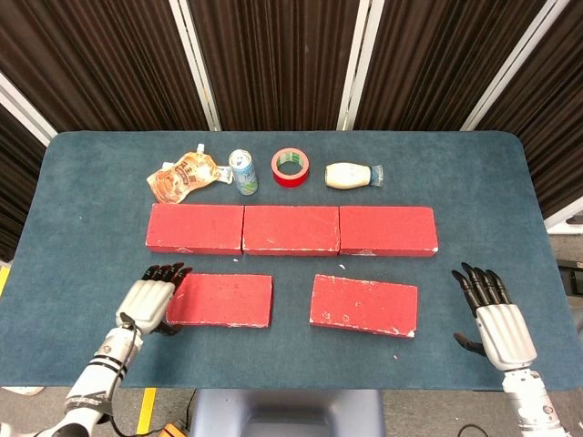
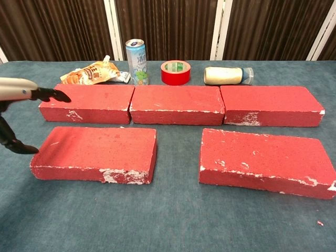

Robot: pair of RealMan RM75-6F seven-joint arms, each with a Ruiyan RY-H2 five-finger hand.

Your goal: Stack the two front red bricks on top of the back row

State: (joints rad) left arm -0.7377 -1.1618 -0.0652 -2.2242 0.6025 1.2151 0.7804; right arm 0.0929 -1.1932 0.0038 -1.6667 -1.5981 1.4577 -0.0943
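Observation:
Three red bricks form the back row (image 1: 291, 229) (image 2: 177, 104) end to end across the table. In front lie the front left brick (image 1: 219, 299) (image 2: 97, 154) and the front right brick (image 1: 363, 305) (image 2: 265, 161). My left hand (image 1: 151, 297) (image 2: 18, 105) is open right at the left end of the front left brick, fingers spread, thumb low by the brick's end; contact is unclear. My right hand (image 1: 492, 317) is open over the cloth, well right of the front right brick, and outside the chest view.
Behind the back row lie a snack pouch (image 1: 185, 174), an upright can (image 1: 242, 172), a red tape roll (image 1: 291, 167) and a small bottle (image 1: 352, 175) on its side. The blue cloth table (image 1: 82, 209) ends close in front of the front bricks.

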